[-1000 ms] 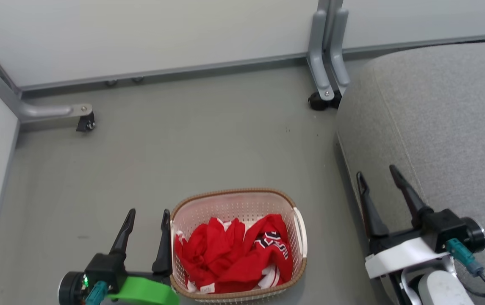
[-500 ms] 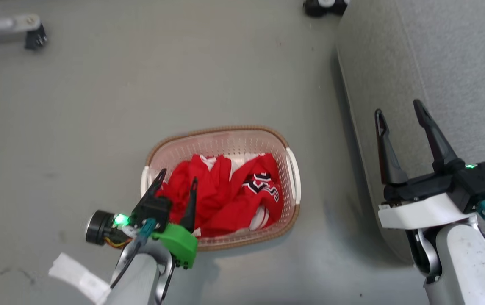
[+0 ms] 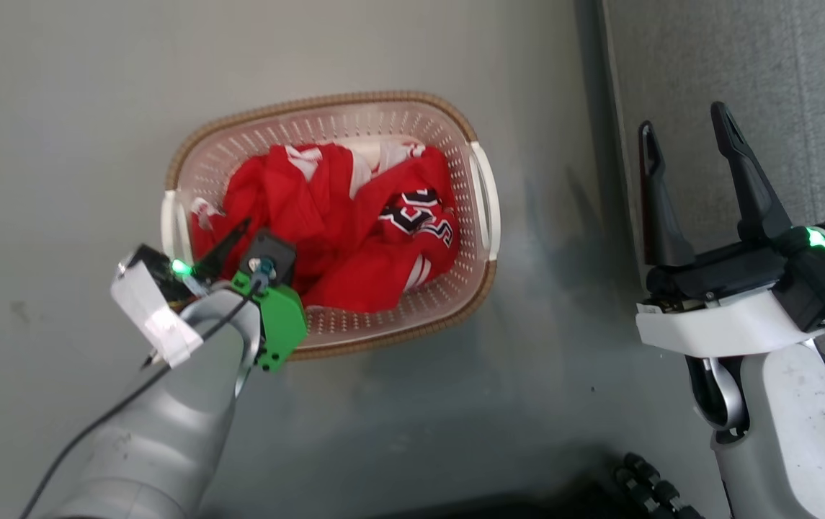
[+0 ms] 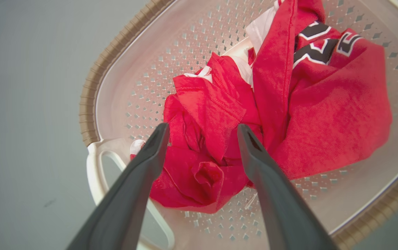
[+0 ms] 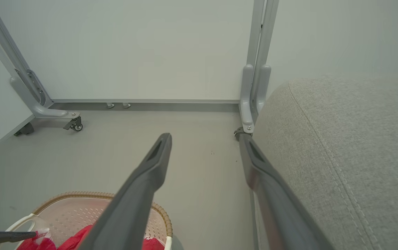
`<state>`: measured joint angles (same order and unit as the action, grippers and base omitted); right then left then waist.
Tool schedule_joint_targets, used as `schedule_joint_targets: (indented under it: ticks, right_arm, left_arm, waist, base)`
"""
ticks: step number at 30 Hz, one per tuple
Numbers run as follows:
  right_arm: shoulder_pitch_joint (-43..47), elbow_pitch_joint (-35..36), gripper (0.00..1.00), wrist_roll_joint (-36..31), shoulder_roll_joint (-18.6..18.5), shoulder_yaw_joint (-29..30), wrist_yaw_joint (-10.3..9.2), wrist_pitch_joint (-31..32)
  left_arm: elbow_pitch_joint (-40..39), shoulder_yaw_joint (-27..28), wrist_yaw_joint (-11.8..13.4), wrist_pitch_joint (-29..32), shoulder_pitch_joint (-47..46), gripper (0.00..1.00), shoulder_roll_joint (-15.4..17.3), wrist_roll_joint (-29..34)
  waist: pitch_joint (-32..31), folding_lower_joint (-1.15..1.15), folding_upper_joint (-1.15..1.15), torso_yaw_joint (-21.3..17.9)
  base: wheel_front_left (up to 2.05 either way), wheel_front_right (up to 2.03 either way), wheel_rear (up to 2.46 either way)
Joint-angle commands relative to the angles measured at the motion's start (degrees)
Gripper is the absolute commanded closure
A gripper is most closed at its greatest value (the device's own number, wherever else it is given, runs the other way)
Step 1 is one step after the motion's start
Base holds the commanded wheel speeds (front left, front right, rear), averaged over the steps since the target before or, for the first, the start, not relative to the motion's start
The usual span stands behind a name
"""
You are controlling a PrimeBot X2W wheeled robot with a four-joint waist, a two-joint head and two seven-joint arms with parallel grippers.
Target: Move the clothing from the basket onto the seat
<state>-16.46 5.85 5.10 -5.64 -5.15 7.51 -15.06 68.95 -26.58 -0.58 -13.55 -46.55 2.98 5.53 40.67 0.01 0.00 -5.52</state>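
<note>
The cream perforated basket [image 3: 311, 101] with its brown rim stands on the floor and holds the crumpled red clothing [image 3: 340, 216]; black letters outlined in white show on one piece [image 3: 419, 213]. My left gripper [image 3: 253, 234] points down into the basket's left end. In the left wrist view it [image 4: 203, 126] is open, its fingers straddling a red fold of the clothing [image 4: 205, 104] inside the basket [image 4: 91, 100]; whether they touch the cloth I cannot tell. My right gripper [image 3: 684, 119] is open and holds nothing, by the edge of the grey seat [image 3: 743, 58].
In the right wrist view, grey partition frames on casters [image 5: 72, 123] and a grey post [image 5: 252, 97] stand at the far wall. The seat [image 5: 351, 146] is at the right and the basket [image 5: 73, 211] at the lower left. A dark ribbed part [image 3: 643, 483] shows at the head view's bottom.
The head camera has tilted down. My left gripper has moved from beside the basket to over it and now points down onto the red clothing. The right gripper stays open by the seat.
</note>
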Motion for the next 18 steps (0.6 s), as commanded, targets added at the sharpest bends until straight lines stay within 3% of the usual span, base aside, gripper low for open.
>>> schedule_joint_targets:
  ticks: [1, 13, 18]
  right_arm:
    - [-1.5, 0.4, 0.00, 0.4, 0.4, -0.4, -0.04, -0.2]
    - [-3.9, 0.0, 0.00, 1.9, 2.2, -2.8, -0.04, -0.2]
    - [-4.4, 0.2, 0.00, 2.4, 2.6, -3.7, -0.04, -0.2]
  left_arm:
    - [1.0, -0.3, 0.3, 0.5, -2.8, 0.00, 0.5, 0.8]
    - [4.5, -3.4, 0.6, 7.9, -10.5, 0.00, 0.5, 2.2]
    - [4.7, -5.0, 4.1, 11.4, -12.7, 0.00, 2.0, 4.0]
  waist:
    - [9.2, -0.01, 0.00, -3.3]
    - [15.6, -0.01, 0.00, -6.5]
    - [17.3, -0.01, 0.00, -7.7]
  base:
    - [0.00, 0.00, 0.00]
    - [0.00, 0.00, 0.00]
    - [0.00, 0.00, 0.00]
